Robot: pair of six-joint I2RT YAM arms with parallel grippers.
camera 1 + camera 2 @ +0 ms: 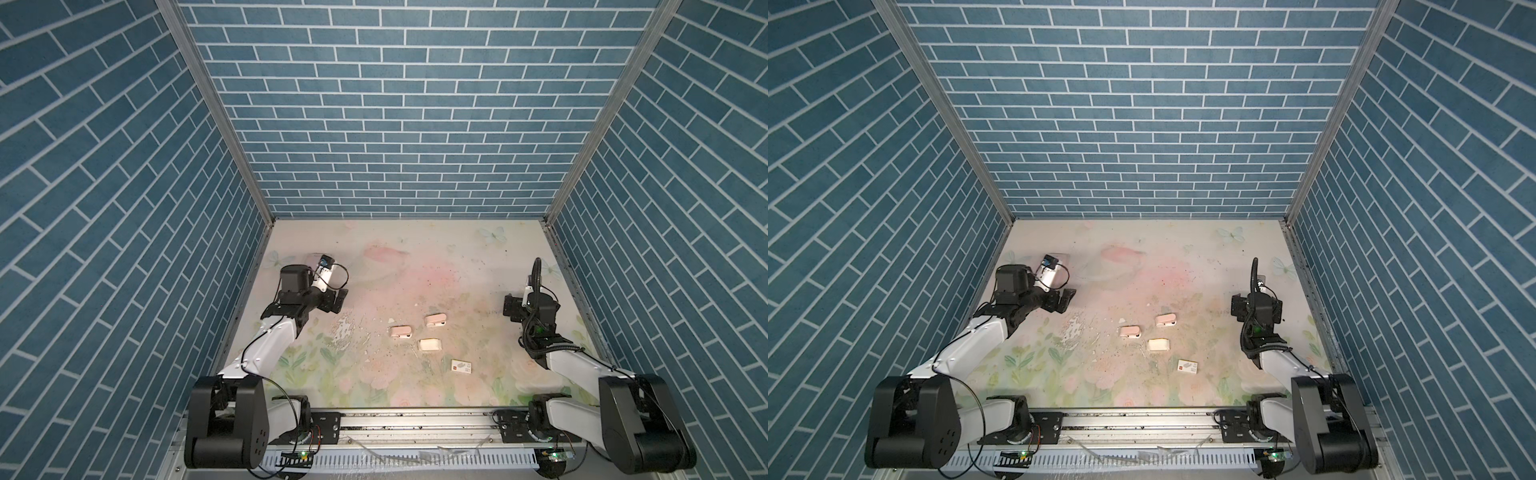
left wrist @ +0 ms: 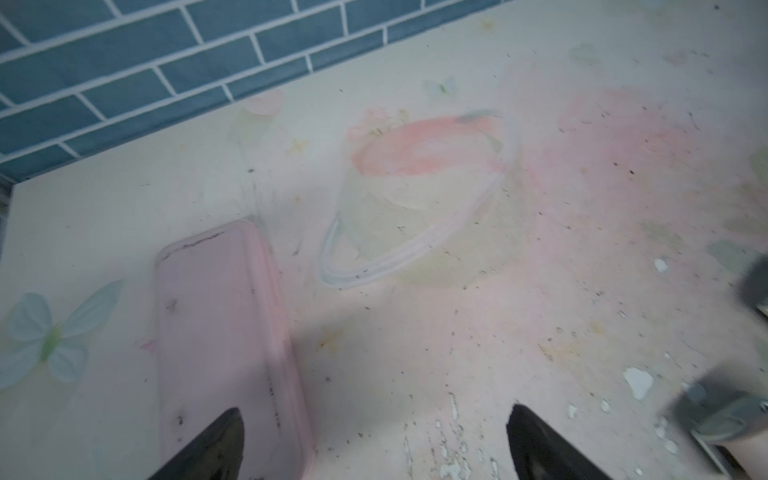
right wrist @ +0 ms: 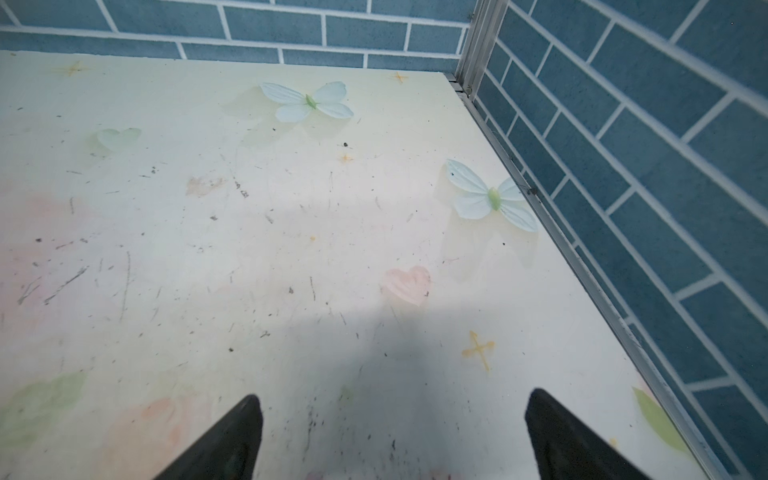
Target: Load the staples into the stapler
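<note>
left claw [image 2: 365, 449] released, nothing between jaws, over bench [image 1: 415, 257] left side. right claw [image 3: 395, 440] likewise released and empty, right side. staples tray [image 1: 430, 345] lies mid-bench, well apart from both claws, just beside pink stapler [image 1: 402, 331] and second stapler [image 1: 436, 320], touching neither; white card sleeve [image 1: 462, 366] near it.

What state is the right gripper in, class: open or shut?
Open. The right gripper shows both fingers wide apart, only table between them.
</note>
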